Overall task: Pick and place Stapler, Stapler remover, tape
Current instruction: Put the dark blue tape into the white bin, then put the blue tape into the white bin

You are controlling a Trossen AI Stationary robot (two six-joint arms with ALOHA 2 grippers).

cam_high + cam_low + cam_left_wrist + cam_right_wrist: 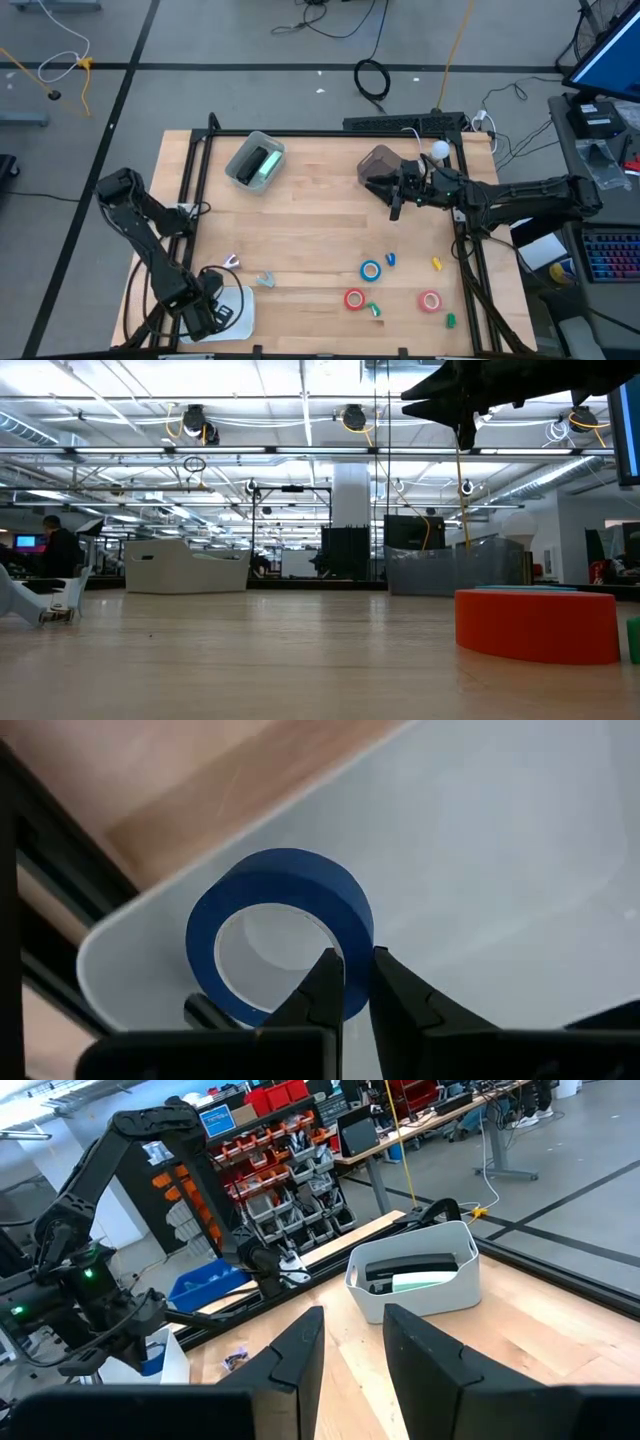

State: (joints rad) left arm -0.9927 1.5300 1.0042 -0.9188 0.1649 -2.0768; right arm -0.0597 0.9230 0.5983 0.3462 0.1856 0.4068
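Your left gripper (pixel 357 982) is clenched on the blue tape roll (pixel 280 935) over the white tray (pixel 520 870). Right gripper (pixel 352 1342) is released, hovering mid-table.

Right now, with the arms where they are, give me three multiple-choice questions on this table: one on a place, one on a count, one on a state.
1. Where is the left gripper?
A. Over the white plastic tray
B. Over the pale bin at the far side
C. Among the loose rolls

2. How many red tape rolls lie on the wooden table?
A. One
B. Two
C. Four

3. What state is the right gripper in?
A. Shut on a roll
B. Shut on nothing
C. Open and empty

Answers:
1. A: the left gripper pinches the wall of a blue tape roll over the white plastic tray.
2. B: two red tape rolls lie on the wooden table.
3. C: the right gripper shows a clear gap between its fingers, with nothing in it.
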